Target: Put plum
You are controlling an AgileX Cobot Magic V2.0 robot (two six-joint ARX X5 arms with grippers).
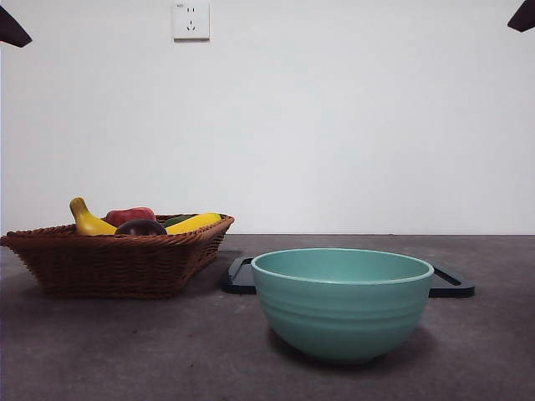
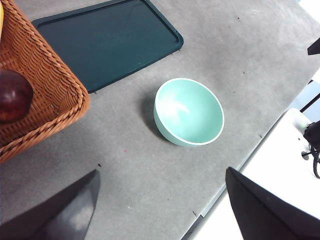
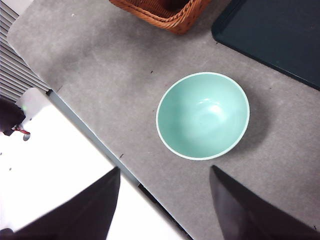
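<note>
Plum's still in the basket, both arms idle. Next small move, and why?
Probably swing the left gripper over the basket and lower toward the plum. Its jaws stand open and empty, and its wrist view shows the plum close by; the right gripper hangs to the right of the empty bowl, farther from the basket.

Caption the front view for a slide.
Plum in wicker basket beside empty teal bowl; both arms wait.

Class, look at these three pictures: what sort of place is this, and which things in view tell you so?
Probably a robot test bench rather than a kitchen: a bare grey table against a blank wall with one socket, and only staged props, a fruit basket, a green bowl and a dark tray.
</note>
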